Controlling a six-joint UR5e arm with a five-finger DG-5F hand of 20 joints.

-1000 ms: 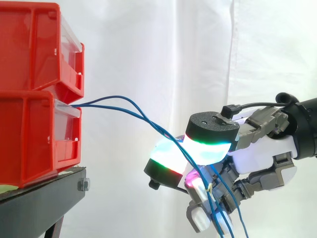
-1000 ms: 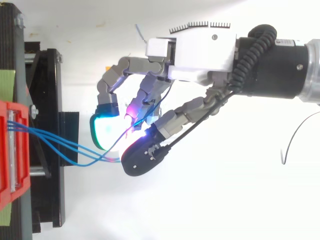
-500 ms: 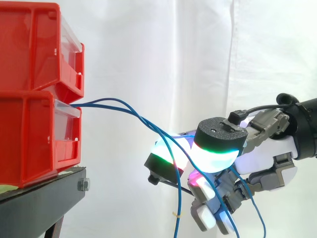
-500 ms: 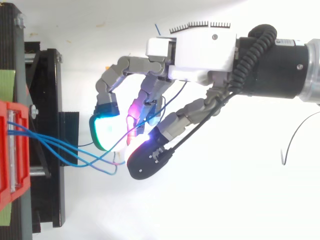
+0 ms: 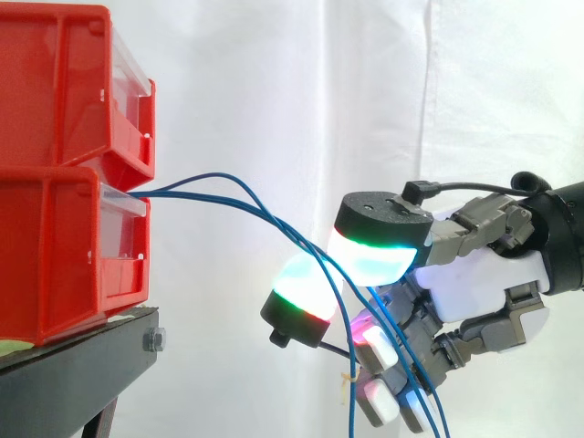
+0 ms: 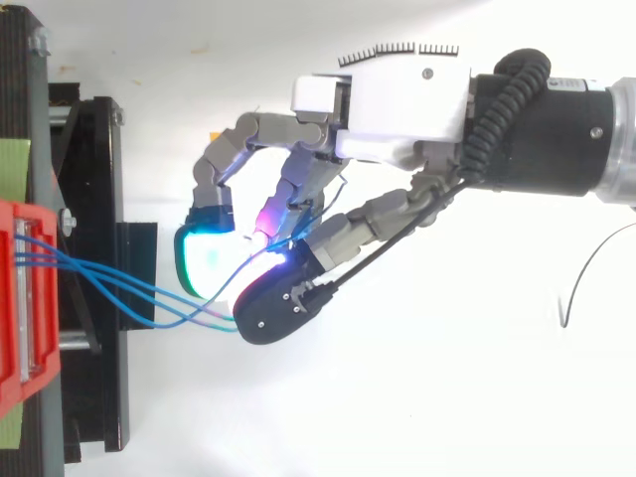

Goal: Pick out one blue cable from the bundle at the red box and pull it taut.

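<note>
three blue cables run from lower red bin into fingers

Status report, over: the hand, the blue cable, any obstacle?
Hand shut on blue cables, several between the fingers, not one. Cables sag from lower red box, not taut. No obstacle seen.

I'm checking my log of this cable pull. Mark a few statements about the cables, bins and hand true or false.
1. The cables come out of the lower bin. True.
2. The cables are taut. False: they curve and sag toward the hand.
3. Only one cable reaches the hand. False: several run in between its curled fingers.
4. The lower bin sits on a black stand. True.
</note>
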